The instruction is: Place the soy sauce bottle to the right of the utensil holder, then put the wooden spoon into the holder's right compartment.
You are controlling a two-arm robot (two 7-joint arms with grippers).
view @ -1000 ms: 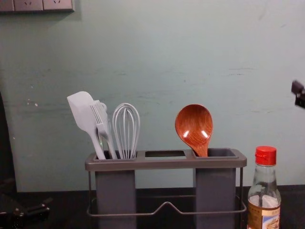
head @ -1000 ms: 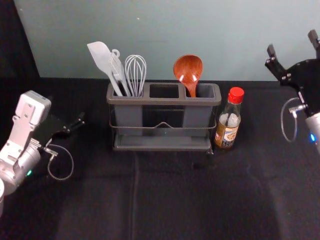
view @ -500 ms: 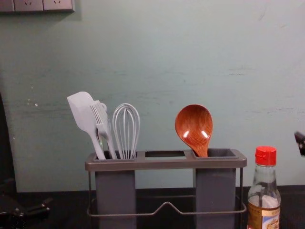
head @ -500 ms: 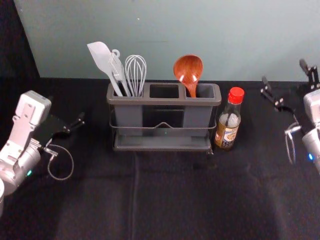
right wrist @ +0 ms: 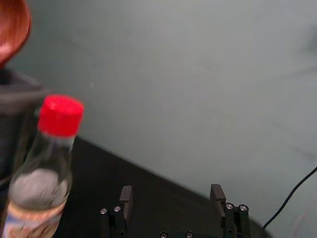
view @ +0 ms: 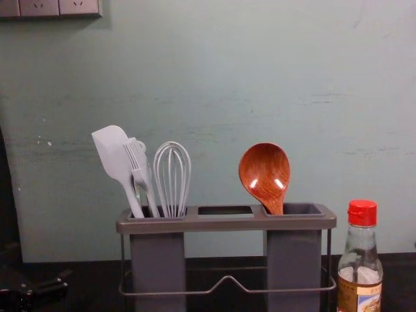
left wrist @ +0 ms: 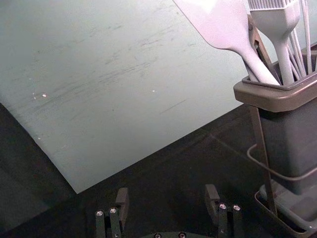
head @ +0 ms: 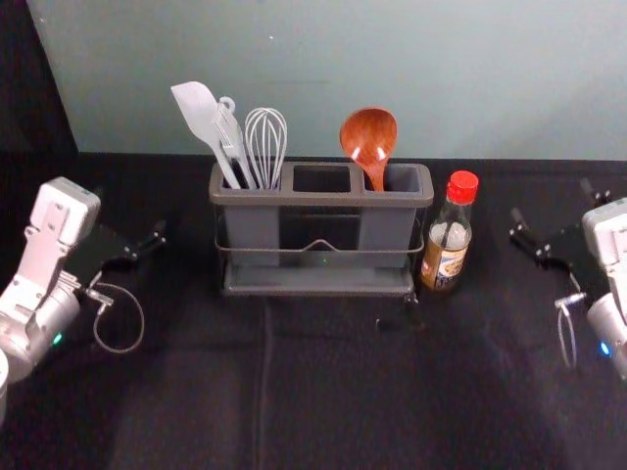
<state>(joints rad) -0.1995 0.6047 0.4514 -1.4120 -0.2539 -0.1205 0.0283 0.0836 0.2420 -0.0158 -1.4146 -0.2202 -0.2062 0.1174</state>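
Soy btl [head: 447, 257] upright, L of open R gripper [head: 552, 201], gap btwn.

Holder [head: 321, 199]: matt grey plastic. Spoon [head: 368, 135], its one o'clock: glossy grained wood. Bottle [head: 450, 235], three o'clock: smooth glass. Tabletop [head: 333, 392]: matt cloth.

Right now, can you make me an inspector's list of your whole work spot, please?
Surface: black cloth.
Job's things: soy sauce bottle upright, right of the utensil holder; wooden spoon in its right compartment.
Clutter: pale spatula and whisk among the left compartment's utensils.
Grippers: left gripper, left of holder, open, empty; right gripper, right of bottle, open, empty.
Cables: one looping by each gripper; black cable near the wall.
Surroundings: greenish wall, socket panel.
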